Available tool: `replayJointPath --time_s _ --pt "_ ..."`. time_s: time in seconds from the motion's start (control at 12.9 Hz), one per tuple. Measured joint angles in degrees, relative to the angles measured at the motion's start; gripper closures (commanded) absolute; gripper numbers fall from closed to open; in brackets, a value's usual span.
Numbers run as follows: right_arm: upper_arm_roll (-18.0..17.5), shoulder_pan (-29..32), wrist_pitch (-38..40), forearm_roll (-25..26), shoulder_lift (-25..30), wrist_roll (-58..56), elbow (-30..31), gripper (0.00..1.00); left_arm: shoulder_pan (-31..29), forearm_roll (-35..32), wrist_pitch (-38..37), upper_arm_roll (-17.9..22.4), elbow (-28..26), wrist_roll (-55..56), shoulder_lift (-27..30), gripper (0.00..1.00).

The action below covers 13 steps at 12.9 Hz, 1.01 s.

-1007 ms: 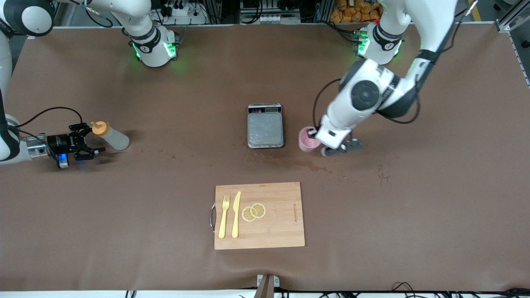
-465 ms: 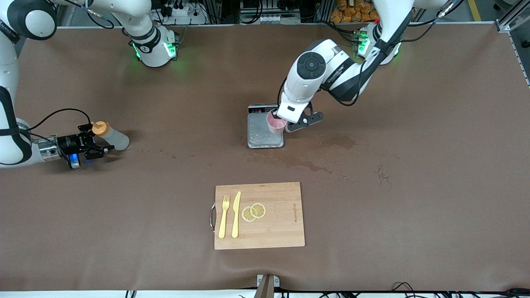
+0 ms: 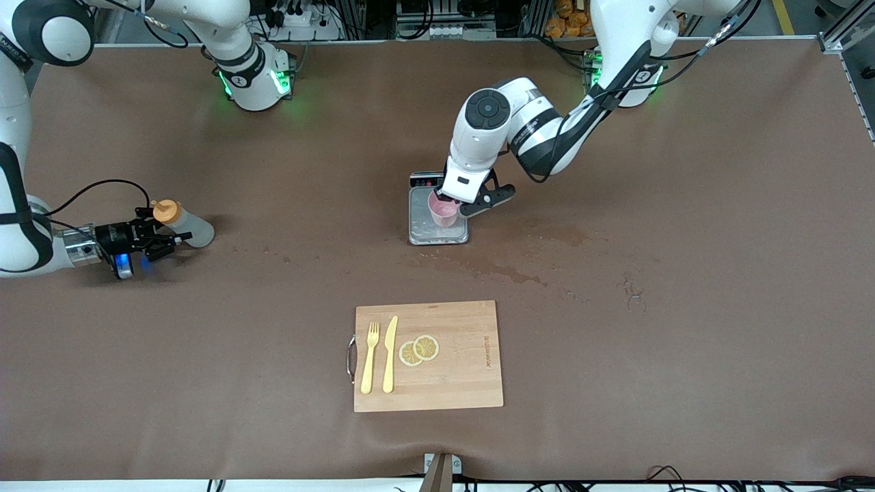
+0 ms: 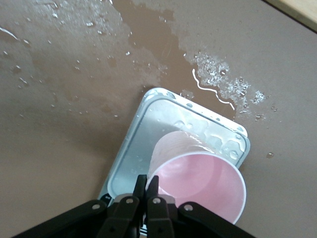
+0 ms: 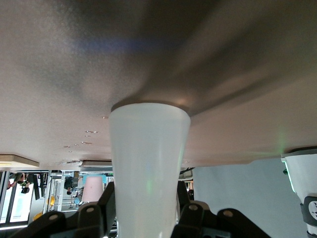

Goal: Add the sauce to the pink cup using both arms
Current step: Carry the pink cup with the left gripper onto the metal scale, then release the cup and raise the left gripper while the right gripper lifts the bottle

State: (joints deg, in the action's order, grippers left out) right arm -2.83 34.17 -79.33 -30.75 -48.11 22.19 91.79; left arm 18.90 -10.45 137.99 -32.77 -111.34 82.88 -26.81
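The pink cup point(image 3: 443, 210) is held tilted over the tray of a small kitchen scale point(image 3: 422, 231). I cannot tell whether it touches the tray. My left gripper point(image 3: 456, 205) is shut on the cup's rim. In the left wrist view the fingers point(image 4: 140, 184) pinch the wall of the cup point(image 4: 203, 181). The sauce bottle point(image 3: 190, 230) stands upright at the right arm's end of the table. It is greyish white with an orange cap point(image 3: 163, 210). My right gripper point(image 3: 156, 232) is closing around it near the cap. The bottle point(image 5: 148, 168) fills the right wrist view.
A wooden cutting board point(image 3: 465, 383) lies nearer the front camera than the scale, with a yellow fork point(image 3: 370, 357), a yellow knife point(image 3: 389, 354) and two lemon slices point(image 3: 419, 349). Wet spill marks point(image 3: 506, 273) spread on the brown table beside the scale.
My left arm lifted the pink cup from the table beside the scale and carried it over the scale's tray. My right gripper is closing from wide open onto the sauce bottle.
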Motion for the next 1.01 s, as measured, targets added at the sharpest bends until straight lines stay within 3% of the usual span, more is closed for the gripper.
replayJointPath --time_s 0.23,0.31,0.46,0.54,1.01 --pt "0.0 0.0 2.3 0.0 0.0 0.4 -1.4 0.61 0.8 -0.1 1.8 0.0 0.0 1.7 -0.9 1.0" --pt "0.0 -0.1 3.5 0.0 0.0 1.9 -2.5 0.61 1.0 -0.1 2.3 0.0 0.0 2.3 -1.0 0.86" --pt "0.0 -0.6 5.6 0.0 0.1 5.4 -4.8 0.61 1.1 -0.1 2.5 0.1 0.0 2.7 -1.1 0.21" --pt "0.0 -1.1 6.7 0.0 0.1 6.8 -6.0 0.61 1.1 -0.1 2.5 0.2 0.1 2.7 -1.1 0.0" --pt "0.0 -5.7 12.4 0.7 2.3 19.4 -13.2 0.6 0.0 -0.1 2.6 0.6 1.5 2.7 0.1 0.0"
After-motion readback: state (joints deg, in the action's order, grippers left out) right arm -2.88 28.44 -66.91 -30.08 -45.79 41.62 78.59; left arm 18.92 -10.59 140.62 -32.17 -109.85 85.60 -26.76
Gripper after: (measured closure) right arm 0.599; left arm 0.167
